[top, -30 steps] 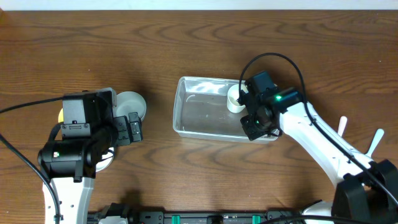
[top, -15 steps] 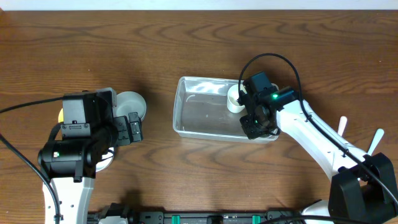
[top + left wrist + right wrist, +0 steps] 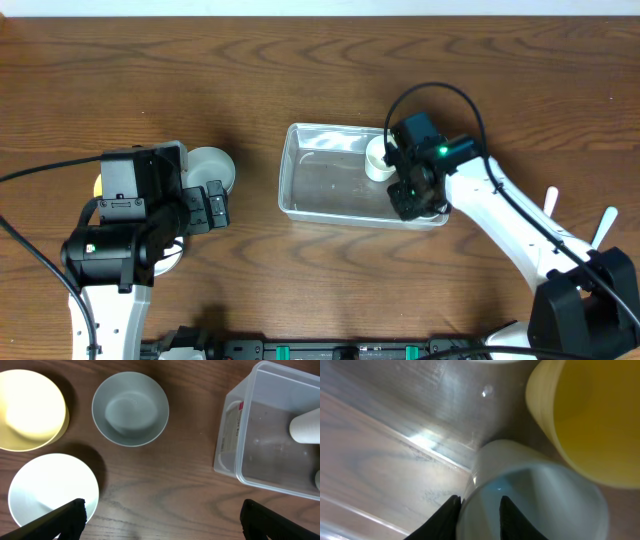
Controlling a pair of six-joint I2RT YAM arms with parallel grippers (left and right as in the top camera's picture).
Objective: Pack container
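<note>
A bowl lies left of the container, with a cup inside it.

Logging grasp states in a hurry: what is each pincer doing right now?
Left pincer: open, holding nothing.
Right pincer: part open, astride the rim of the pale cup, inside the container.

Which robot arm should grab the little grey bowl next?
Left. The left gripper is open, empty and close to the small round grey bowl. The right gripper is busy inside the clear rectangular plastic container, astride the rim of a pale cup.
</note>
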